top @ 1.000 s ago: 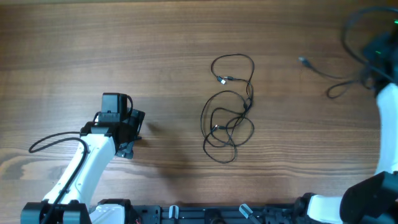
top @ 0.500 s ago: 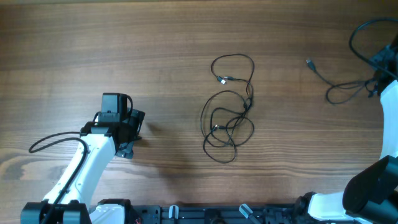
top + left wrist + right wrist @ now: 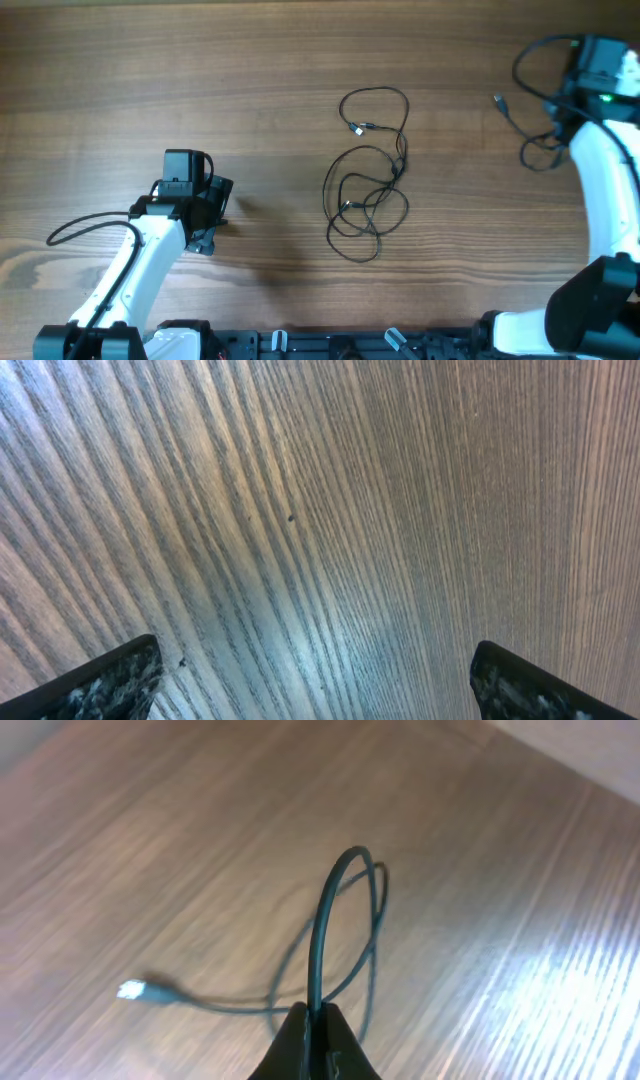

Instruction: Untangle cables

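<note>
Pinching one thin black cable [image 3: 322,920] in the right gripper [image 3: 315,1018], tips pressed tight on it at the bottom centre of the right wrist view. Rising from that pinch in a tall narrow loop, then trailing down and left across the wood to a small silver plug [image 3: 130,988] at the lower left. Showing from overhead as a loose strand at the upper right of the frame, well apart from the heap in the middle. Lying at the centre of the overhead view, a tangle of cables [image 3: 367,190]: several black loops crossing one another, a rounder loop at the top, one silver-tipped end [image 3: 358,128] inside that loop. Hanging wide open over bare table [image 3: 120,80] left of centre, the left gripper [image 3: 218,213], holding nothing, with dark fingertips [image 3: 110,680] just showing in the bottom corners of the left wrist view and only wood grain between them. Curving off the left arm toward the lower left edge, a thicker black lead [image 3: 80,228]. Looping beside the right wrist at the top right, another thick lead [image 3: 520,62], close to the held strand. Running along the bottom edge of the overhead frame, a black rail [image 3: 300,345].
</note>
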You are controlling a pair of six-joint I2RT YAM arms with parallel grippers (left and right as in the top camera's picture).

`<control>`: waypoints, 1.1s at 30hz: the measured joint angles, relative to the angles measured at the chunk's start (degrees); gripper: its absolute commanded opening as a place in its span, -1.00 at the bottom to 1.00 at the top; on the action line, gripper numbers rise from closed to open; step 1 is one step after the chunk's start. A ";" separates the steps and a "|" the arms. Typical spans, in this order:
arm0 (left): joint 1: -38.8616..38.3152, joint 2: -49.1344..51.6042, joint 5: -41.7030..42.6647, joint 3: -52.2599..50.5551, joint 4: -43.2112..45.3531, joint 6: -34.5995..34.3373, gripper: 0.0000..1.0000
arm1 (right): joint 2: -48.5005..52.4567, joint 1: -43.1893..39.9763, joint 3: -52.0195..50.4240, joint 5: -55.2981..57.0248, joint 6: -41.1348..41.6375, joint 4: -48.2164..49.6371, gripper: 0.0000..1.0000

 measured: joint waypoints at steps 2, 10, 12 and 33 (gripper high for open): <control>-0.02 0.00 0.00 0.00 0.00 0.00 1.00 | -0.94 1.92 0.00 0.87 0.85 -0.15 -0.91; -0.02 0.00 0.00 0.00 0.02 0.00 1.00 | -10.51 10.40 -0.37 1.90 1.38 -4.94 -0.91; 0.00 0.00 0.02 0.00 0.00 0.00 1.00 | -17.49 16.17 -0.42 2.73 1.38 -3.87 -0.91; -0.02 0.00 0.02 0.00 0.02 0.00 1.00 | -28.22 25.11 -0.48 7.96 9.86 -23.23 -0.91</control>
